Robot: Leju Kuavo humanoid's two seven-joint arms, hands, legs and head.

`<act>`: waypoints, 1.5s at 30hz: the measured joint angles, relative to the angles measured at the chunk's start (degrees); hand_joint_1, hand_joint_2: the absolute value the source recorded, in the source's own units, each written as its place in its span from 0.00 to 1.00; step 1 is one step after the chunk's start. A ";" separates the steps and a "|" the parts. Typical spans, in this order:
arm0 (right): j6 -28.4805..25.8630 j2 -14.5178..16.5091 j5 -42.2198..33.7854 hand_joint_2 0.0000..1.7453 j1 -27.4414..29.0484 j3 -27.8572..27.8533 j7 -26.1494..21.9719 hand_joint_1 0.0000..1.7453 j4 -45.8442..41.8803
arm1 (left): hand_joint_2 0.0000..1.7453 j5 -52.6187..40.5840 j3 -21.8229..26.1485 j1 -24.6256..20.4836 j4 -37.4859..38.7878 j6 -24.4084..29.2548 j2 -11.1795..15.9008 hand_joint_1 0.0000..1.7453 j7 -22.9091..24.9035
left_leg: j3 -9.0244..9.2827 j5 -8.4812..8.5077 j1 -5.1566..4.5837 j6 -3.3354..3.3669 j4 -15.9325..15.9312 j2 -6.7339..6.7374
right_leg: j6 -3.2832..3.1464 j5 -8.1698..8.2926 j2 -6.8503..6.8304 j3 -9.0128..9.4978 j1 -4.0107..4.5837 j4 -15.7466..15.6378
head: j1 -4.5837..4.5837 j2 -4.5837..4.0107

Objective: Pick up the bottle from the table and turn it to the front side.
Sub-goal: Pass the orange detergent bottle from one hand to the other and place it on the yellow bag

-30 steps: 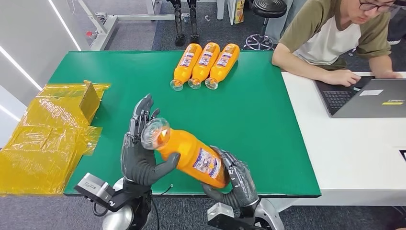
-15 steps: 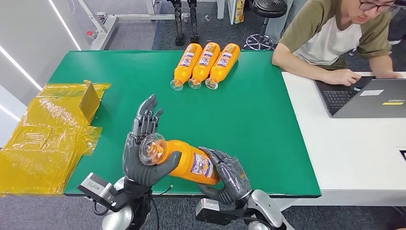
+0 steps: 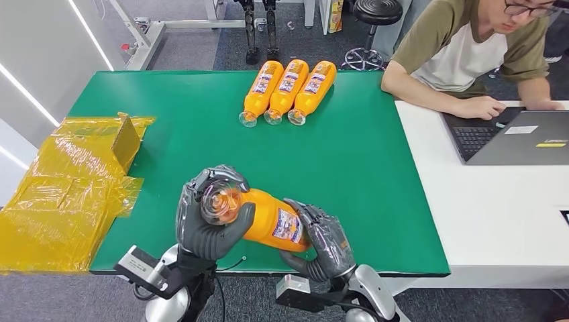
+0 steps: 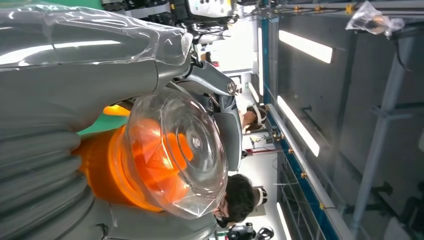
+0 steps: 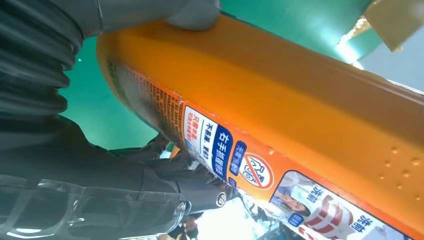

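Orange detergent bottle (image 3: 268, 221) held over the near edge of the green table (image 3: 349, 168), clear cap (image 3: 216, 200) toward the left. Left hand (image 3: 211, 218) wrapped around the cap end, fingers curled over it. Right hand (image 3: 322, 241) cupping the base end, label facing up. Farther back on the table, three more orange bottles (image 3: 288, 90) lying side by side. On the left side of the table, yellow wrapped boxes (image 3: 67, 188).
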 joint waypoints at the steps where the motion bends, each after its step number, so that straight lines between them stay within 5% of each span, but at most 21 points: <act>1: -0.62 0.13 -0.33 1.00 0.13 -0.03 -0.32 1.00 0.00 | 1.00 -0.35 0.00 -0.23 0.00 -0.37 -0.11 0.22 0.17 | 0.00 0.00 0.00 0.00 0.00 0.00 | 0.00 0.00 0.00 0.00 0.00 0.00 | 0.01 0.00; 2: -1.23 0.26 -0.56 1.00 0.21 -0.07 -0.62 1.00 0.00 | 1.00 -0.72 -0.01 -0.43 0.01 -0.75 -0.20 0.03 0.38 | 0.00 0.00 0.00 0.00 0.00 0.00 | 0.00 0.00 0.00 0.00 0.00 0.00 | 0.01 0.00; 3: -1.73 0.42 -0.71 1.00 0.24 -0.10 -0.87 1.00 0.00 | 1.00 -1.14 -0.01 -0.57 0.05 -1.14 -0.24 0.00 0.65 | 0.00 0.00 0.00 0.00 0.00 0.01 | 0.00 0.00 0.01 0.00 0.00 0.00 | 0.01 0.00; 25: -1.14 3.52 -0.95 1.00 -2.98 -0.14 -1.05 1.00 2.08 | 1.00 -0.65 -0.07 -3.11 5.15 -1.02 -1.33 0.00 1.53 | 0.01 0.01 0.00 -0.01 0.00 0.03 | -0.01 0.00 0.03 -0.01 0.00 0.00 | 0.01 0.00; 34: -1.15 3.52 4.49 1.00 -2.44 -0.20 1.38 1.00 2.42 | 1.00 0.56 0.31 -2.35 5.35 0.39 -1.32 0.00 1.11 | 0.02 0.00 0.00 -0.01 0.00 0.04 | 0.00 0.00 0.04 -0.02 0.00 0.00 | 0.01 0.00; 35: -1.40 3.51 5.71 1.00 -2.36 -0.22 1.80 1.00 2.42 | 1.00 0.61 0.40 -2.14 5.35 0.45 -1.33 0.03 1.08 | 0.02 0.00 0.00 -0.01 0.00 0.04 | 0.00 0.00 0.04 -0.02 0.00 0.00 | 0.01 0.00; 39: -2.05 3.49 9.59 1.00 -2.05 -0.34 2.96 1.00 2.42 | 1.00 0.69 0.61 -1.53 5.32 0.54 -1.32 0.90 0.98 | 0.02 0.01 0.00 -0.01 0.00 0.04 | 0.00 0.00 0.04 -0.02 0.00 0.00 | 0.01 0.00; 45: -2.03 3.41 10.57 1.00 -1.79 -0.74 3.42 1.00 2.54 | 1.00 0.74 0.68 -1.01 5.26 0.52 -1.32 1.00 0.70 | 0.02 0.00 0.00 -0.01 0.00 0.04 | 0.00 0.00 0.04 -0.02 0.00 0.00 | 0.01 0.00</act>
